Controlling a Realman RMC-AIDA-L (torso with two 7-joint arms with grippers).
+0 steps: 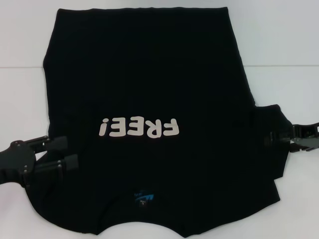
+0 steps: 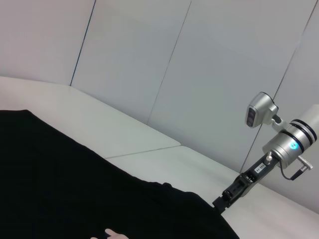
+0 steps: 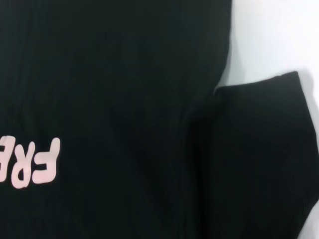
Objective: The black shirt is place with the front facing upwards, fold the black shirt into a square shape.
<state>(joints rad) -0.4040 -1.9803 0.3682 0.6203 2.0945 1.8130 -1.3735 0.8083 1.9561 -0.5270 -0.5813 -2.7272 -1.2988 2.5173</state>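
A large black cloth T-shirt [image 1: 149, 89] with white lettering lay flat on the white counter [image 1: 279, 35]. The left tool [image 1: 67, 153] hovered open at one sleeve. The right tool [image 1: 273, 138] touched the other sleeve; I couldn't tell its grip.

Black shirt [image 1: 149, 79] covers most of table [image 1: 279, 45]. You get bare strips at 9 and 3 o'clock. Left gripper [image 1: 70, 153] occupies 8; right gripper [image 1: 275, 137] occupies 3, at sleeve.

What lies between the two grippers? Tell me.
The black shirt, front up with its FREE! lettering, spans the stretch between the left gripper and the right gripper, as the head view shows.
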